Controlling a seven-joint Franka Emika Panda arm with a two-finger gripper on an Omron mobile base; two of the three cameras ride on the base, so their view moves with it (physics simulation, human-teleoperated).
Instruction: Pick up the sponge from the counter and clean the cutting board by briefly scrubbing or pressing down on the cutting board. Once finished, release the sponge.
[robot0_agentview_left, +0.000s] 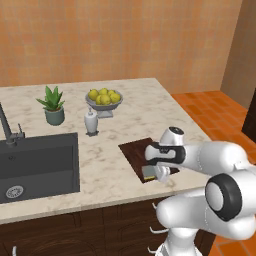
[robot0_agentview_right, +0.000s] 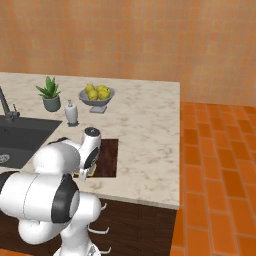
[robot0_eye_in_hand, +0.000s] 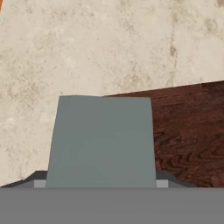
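Left base view: I see 1 cutting board (robot0_agentview_left: 136, 152) on the table (robot0_agentview_left: 130, 125) near its front edge, long axis running away from me. 1 sponge (robot0_agentview_left: 149, 172) sits at its near end under the hand (robot0_agentview_left: 159, 174). Also 1 plant (robot0_agentview_left: 52, 104), 1 soap dispenser (robot0_agentview_left: 91, 121), 1 fruit bowl (robot0_agentview_left: 104, 102), 1 sink (robot0_agentview_left: 37, 165).

Right base view: the arm hides most of the board (robot0_agentview_right: 108, 157).

Hand view: the sponge's (robot0_eye_in_hand: 101, 142) grey-green top points lengthwise away from the camera, pinched between both fingertips (robot0_eye_in_hand: 162, 180), straddling the board's (robot0_eye_in_hand: 188, 131) edge.
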